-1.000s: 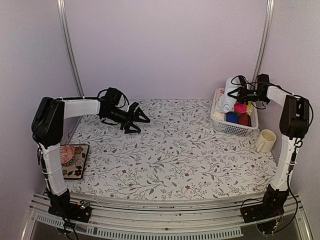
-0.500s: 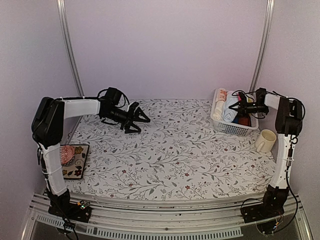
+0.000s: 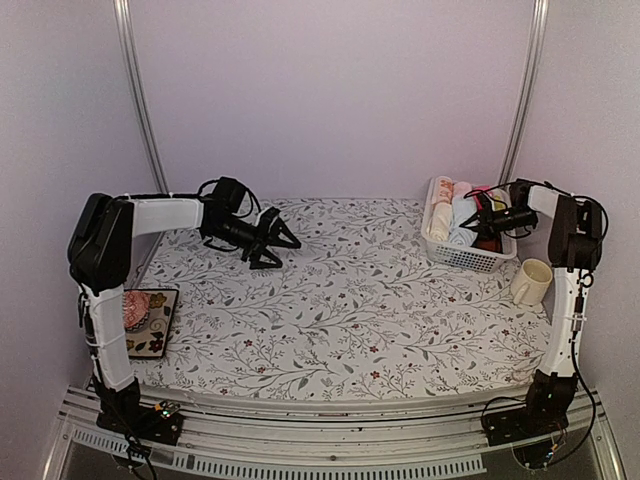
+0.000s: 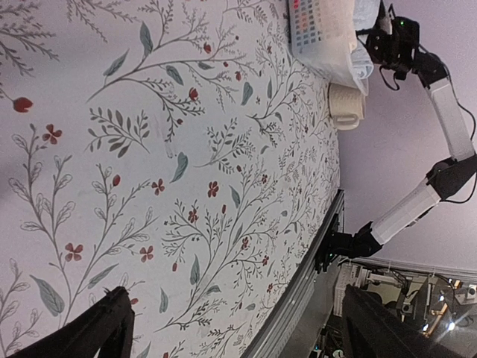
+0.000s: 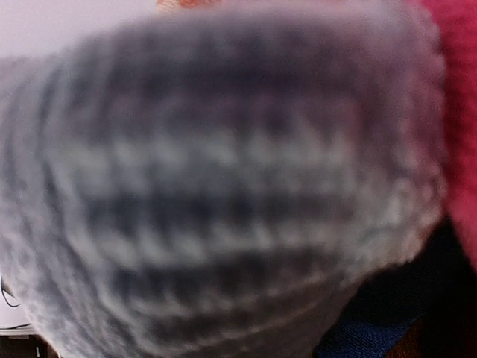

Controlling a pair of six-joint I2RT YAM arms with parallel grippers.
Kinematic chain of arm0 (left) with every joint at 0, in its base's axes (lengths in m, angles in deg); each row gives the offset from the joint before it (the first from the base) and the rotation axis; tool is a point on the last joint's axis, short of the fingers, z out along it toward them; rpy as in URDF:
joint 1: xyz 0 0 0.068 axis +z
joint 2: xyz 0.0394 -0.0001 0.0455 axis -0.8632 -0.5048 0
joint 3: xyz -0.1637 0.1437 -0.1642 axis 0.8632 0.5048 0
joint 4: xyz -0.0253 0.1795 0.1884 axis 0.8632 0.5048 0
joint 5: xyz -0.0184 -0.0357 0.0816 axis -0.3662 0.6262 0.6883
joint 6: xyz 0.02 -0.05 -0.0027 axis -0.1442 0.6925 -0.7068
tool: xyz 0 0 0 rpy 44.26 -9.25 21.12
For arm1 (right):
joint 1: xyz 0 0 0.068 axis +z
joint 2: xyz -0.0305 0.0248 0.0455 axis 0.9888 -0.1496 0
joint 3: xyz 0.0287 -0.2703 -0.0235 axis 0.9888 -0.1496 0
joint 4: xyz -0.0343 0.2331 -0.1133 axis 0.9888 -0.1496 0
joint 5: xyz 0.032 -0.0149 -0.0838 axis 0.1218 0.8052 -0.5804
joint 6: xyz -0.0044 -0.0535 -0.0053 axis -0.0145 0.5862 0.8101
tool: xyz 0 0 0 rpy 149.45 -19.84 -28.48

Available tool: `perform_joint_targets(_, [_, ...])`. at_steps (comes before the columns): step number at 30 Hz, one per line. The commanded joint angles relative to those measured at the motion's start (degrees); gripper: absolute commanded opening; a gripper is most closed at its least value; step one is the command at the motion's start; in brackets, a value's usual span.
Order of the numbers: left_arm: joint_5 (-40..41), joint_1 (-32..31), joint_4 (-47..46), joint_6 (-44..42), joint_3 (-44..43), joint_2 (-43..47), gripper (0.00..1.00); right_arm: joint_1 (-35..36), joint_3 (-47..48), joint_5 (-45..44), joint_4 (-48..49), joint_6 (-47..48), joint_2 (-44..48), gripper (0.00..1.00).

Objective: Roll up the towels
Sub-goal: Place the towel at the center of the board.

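The right tool (image 3: 470,222) reaches down into the white basket (image 3: 468,260), and the light blue towel (image 5: 223,179) lies directly in front of it, so close that its waffle weave fills the wrist view as a blur. The fingers are hidden there, so I cannot tell whether the tool is clamped on the towel or only pressed against it. The cream towel (image 3: 440,212) sits rolled just beside the tool, on the side facing the other arm, in the same basket. Hot-pink and dark blue cloths crowd in on the tool's far side. The left tool (image 3: 285,248) hangs over the flowered table (image 3: 340,310) with its jaws spread wide and nothing between them, well apart from both towels. The towels look light, soft and limp. A roll would likely sag or unwind if pinched at one end, so a hold across the middle of the roll, squeezing every layer together, seems the safest.
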Motion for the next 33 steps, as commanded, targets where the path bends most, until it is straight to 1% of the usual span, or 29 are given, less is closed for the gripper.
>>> perform_joint_targets(1, [0.39, 0.36, 2.09, -1.56, -1.00, -0.67, 0.97, 0.58, 0.09, -11.90, -6.03, -0.70, -0.49, 0.08])
perform_joint_targets(6, [0.84, 0.84, 2.42, -1.49, -0.90, -0.85, 0.97, 2.06, 0.03, -17.26, -7.64, -1.66, -1.05, 0.08])
perform_joint_targets(8, [0.77, 0.86, 2.43, -1.40, -0.98, -0.99, 0.97, 2.73, 0.87, -21.36, -8.38, -2.32, -1.46, 0.08])
perform_joint_targets(11, [1.17, 1.03, 2.66, -1.20, -1.14, -1.13, 0.97, 3.51, 2.84, -26.16, -10.67, -2.48, -2.56, 0.11])
perform_joint_targets(14, [1.70, 1.04, 2.82, -0.74, -1.49, -1.33, 0.97, 4.25, 3.48, -30.46, -12.31, -2.59, -3.08, 0.18])
perform_joint_targets(15, [1.68, 1.04, 2.80, -0.61, -1.70, -1.37, 0.97, 4.32, 3.48, -30.73, -12.46, -2.59, -3.03, 0.24])
perform_joint_targets(17, [1.92, 1.04, 2.95, -0.46, -1.99, -1.40, 0.97, 4.33, 2.80, -29.53, -11.39, -2.44, -2.15, 0.32])
perform_joint_targets(21, [2.15, 1.02, 3.24, -0.43, -2.24, -1.29, 0.97, 4.43, 3.06, -27.30, -9.27, -2.59, 1.79, 0.42])
perform_joint_targets(23, [2.24, 1.04, 3.37, -0.43, -2.15, -1.24, 0.97, 4.44, 4.45, -27.04, -9.54, -2.56, 3.13, 0.49])
perform_joint_targets(28, [2.36, 1.04, 3.33, -0.24, -2.46, -1.20, 0.97, 4.71, 5.44, -26.12, -10.26, -2.59, 5.53, 0.56])
perform_joint_targets(33, [2.35, 1.04, 3.39, -0.06, -3.22, -1.45, 0.97, 4.78, 5.09, -26.58, -10.90, -2.25, 7.77, 0.58])
